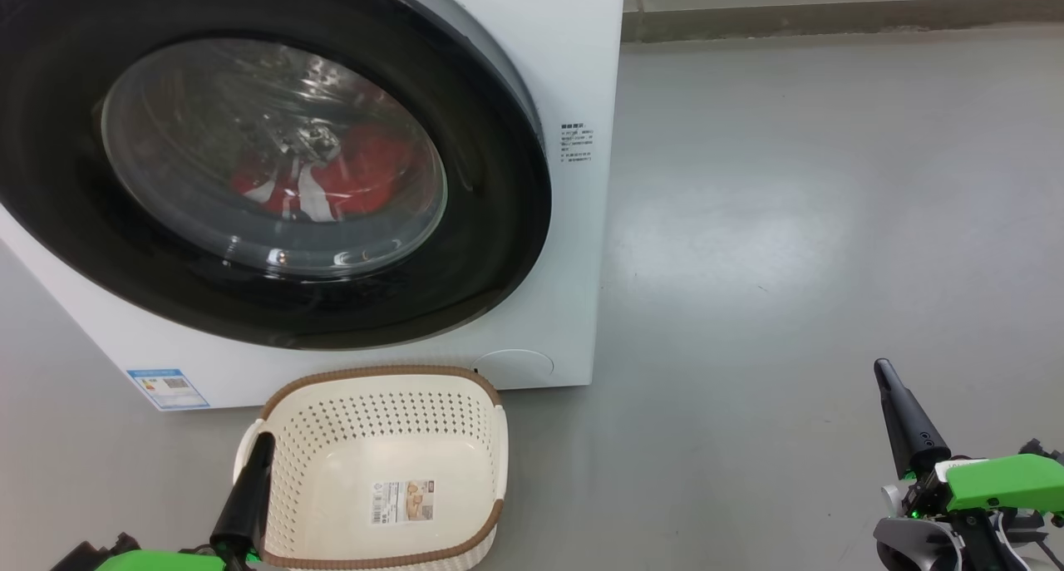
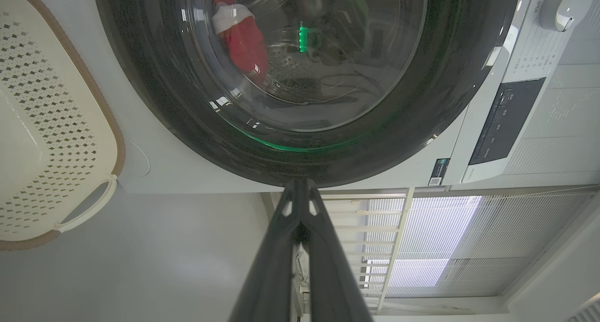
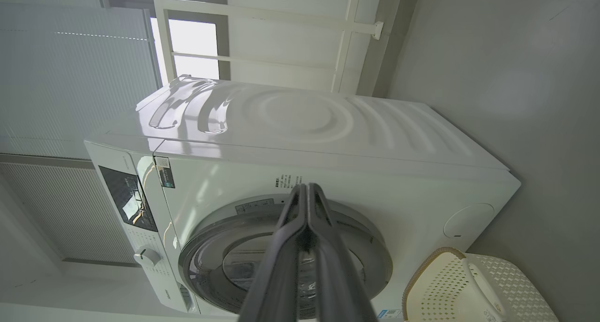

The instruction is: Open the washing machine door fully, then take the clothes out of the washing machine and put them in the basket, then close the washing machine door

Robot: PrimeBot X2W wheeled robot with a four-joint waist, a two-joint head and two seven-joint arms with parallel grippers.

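The large round washing machine door point(image 1: 274, 164), with its glossy black rim and bulging clear glass, is shut against the big white front-loading washing machine point(image 1: 573, 56). The bright red clothes with white trim point(image 1: 366, 168) lie inside the drum behind the glass. The small cream perforated basket with a brown rim point(image 1: 366, 413) stands empty on the grey floor point(image 1: 790, 222), just near of the machine's front.

The left gripper point(image 1: 263, 446) hangs over the basket's left rim and the right gripper point(image 1: 884, 373) is well to the right. Both have their fingers pressed together on nothing.

Risks, as I judge them:
- The black rim is smooth and shows no handle, so closed fingers may slide off it. I cannot tell which side is hinged.
- The left arm may knock the basket as it rises. A shifted basket could leave the clothes falling on the floor.
- The basket sits close below the door, so the door may catch it as it swings.

The left wrist view adds the dark control panel point(image 2: 506, 120) and white dial point(image 2: 560, 5) beside the door. The right wrist view shows the machine's side panel and a window behind it. The head view gives how the basket and both grippers lie to each other.
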